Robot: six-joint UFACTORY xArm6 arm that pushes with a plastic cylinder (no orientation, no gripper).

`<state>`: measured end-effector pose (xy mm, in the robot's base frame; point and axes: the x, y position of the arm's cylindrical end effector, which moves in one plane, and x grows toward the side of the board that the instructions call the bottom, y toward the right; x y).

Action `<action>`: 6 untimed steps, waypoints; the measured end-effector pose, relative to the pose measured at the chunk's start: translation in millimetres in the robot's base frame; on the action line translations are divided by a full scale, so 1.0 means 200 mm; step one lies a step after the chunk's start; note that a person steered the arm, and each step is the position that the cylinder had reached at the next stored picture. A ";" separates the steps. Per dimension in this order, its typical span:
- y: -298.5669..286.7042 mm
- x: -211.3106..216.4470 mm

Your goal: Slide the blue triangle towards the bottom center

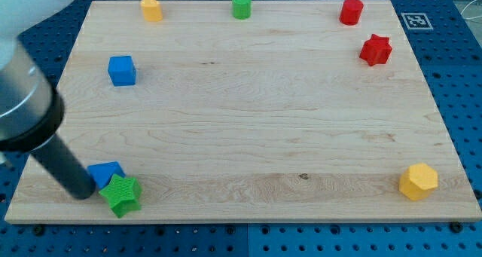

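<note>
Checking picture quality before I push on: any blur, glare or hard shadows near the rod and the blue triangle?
Camera view: even light, no glare; the blocks cast only faint shadows. The arm's pale upper part at the view's left is blurred; my tip is blurred too, touching the blue triangle on its left. The green star beside them is crisp.

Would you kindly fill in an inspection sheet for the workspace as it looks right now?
Surface: wooden board on a blue pegboard table.
Job's things: blue triangle near the view's bottom left, touching the green star.
Clutter: blue cube, yellow block, green cylinder, red cylinder, red star, yellow hexagon.
Grippers: none; my tip sits against the triangle's left side.
Cables: a thin pale one at the view's top right corner.
Surroundings: printed marker tag at the board's top right corner.
</note>
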<state>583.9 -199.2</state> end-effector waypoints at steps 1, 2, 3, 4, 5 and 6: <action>0.13 -0.07; 0.24 -0.15; 0.47 -0.20; 0.75 -0.20; 0.96 -0.22; 1.00 -0.35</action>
<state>514.2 0.3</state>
